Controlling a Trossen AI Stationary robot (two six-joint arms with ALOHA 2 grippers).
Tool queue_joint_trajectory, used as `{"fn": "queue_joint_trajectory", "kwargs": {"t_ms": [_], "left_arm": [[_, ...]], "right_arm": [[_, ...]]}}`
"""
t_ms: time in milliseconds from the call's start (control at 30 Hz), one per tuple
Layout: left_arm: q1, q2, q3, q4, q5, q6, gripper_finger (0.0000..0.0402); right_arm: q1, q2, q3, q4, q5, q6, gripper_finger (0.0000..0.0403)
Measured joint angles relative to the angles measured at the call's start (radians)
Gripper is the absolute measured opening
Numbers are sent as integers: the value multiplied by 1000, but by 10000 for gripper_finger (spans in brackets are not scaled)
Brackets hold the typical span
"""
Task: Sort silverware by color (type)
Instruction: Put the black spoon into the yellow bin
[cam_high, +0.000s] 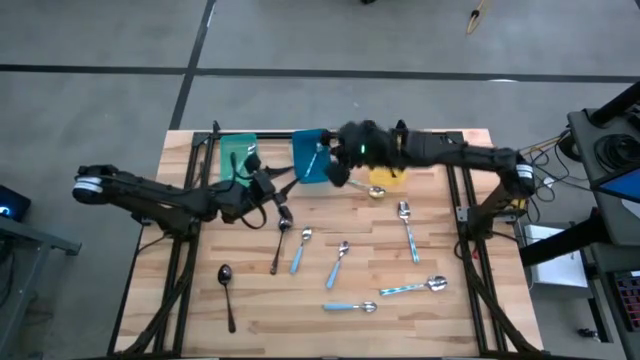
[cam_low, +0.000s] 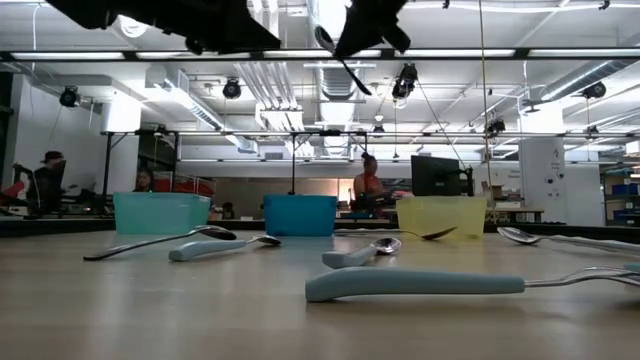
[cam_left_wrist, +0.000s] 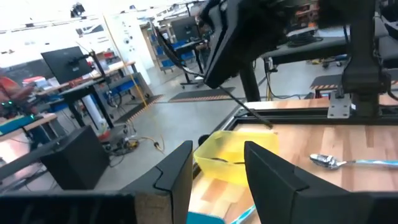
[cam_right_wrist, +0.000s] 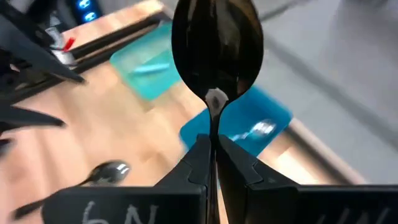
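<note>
The light wooden slat table (cam_high: 330, 325) carries teal (cam_high: 236, 152), blue (cam_high: 309, 155) and yellow plastic bins (cam_high: 390, 178), scattered blue-handled silver spoons (cam_high: 409, 230) and dark spoons (cam_high: 226, 290).

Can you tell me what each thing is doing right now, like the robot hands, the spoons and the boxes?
right gripper: shut on a dark spoon, held up above the bins.
left gripper: open, holding nothing.
teal bin: upright, a blue-handled spoon inside.
blue bin: upright, a spoon inside.
yellow bin: upright.
blue-handled spoons: lying loose on the table.
dark spoon on the table: lying flat, untouched.
</note>
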Motion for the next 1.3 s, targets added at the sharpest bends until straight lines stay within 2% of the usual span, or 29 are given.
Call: {"fn": "queue_joint_trajectory", "kwargs": {"t_ms": [167,267,533,800,1300], "left_arm": [[1,-75,-67,2,0,-1,125],[1,-105,-102,2,-1,-16,125],[1,-157,-113,49,-1,17,125],[1,-215,-88,91,0,43,125],[0,-252,-83,60,0,60,125]], "right_arm": [[-166,0,9,-94,-316,90,11],[-249,2,-1,-163,-400,137,11],[-421,61,-2,-445,-409,184,11],[-550,173,-3,-593,-412,162,11],[-651,357,-3,-611,-490,114,11]]}}
